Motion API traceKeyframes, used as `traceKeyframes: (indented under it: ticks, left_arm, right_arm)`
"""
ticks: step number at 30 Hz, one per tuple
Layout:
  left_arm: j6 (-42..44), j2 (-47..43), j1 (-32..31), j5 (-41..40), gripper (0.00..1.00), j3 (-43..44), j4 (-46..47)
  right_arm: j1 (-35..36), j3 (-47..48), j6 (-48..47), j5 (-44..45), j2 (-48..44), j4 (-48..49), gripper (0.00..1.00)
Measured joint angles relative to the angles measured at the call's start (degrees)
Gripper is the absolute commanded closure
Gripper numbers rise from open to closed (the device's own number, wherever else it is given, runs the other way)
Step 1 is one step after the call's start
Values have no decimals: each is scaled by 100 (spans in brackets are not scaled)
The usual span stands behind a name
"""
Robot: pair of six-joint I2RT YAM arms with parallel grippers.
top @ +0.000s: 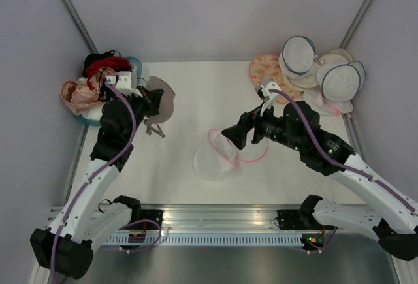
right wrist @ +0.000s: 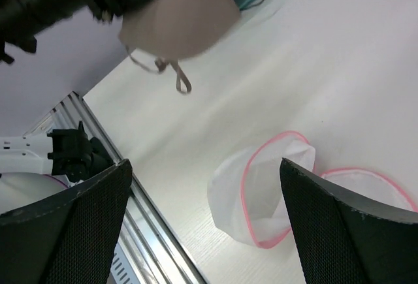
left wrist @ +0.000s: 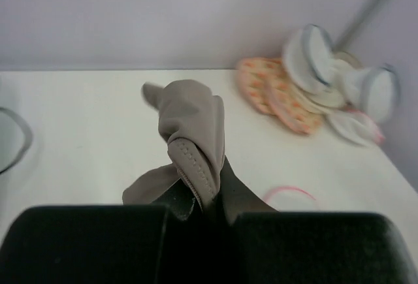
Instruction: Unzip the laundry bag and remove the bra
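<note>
We see the white worktop (top: 196, 94), and the laundry bag (top: 214, 158) lies near its middle with the pink zip rim gaping open. The taupe bra (top: 163, 98) is outside the bag and hangs above the far left part of the worktop, well apart from the bag, with its straps dangling. The left hand (left wrist: 199, 222) is closed on the bra. The right hand (right wrist: 204, 166) has its fingers spread wide and hovers high over the bag.

left arm (top: 91, 174) & right arm (top: 366, 183) white w/ blk joints, purple cables (top: 133, 127), right gripper (right wrist: 202, 173) fingers (right wrist: 72, 232) blk, mesh-textured
</note>
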Motion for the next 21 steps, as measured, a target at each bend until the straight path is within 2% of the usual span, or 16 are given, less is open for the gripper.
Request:
traceKeyframes:
  ticks: [5,11,14,21]
  left_arm:
    - [0,1394,1294,-579,98,905,-24]
    - [2,2981,2522,-619,98,2758,-166]
    - [7,3523,2992,-667,98,3639,-258]
    - [2,4262,3648,-708,98,4887,-382]
  right_arm:
    - [0,-638,129,61,-22,-31,2]
    - [0,-1106,219,57,-39,-57,2]
    - [0,-1246,243,57,-61,7,2]
    - [0,-1523,341,-11,85,146,2]
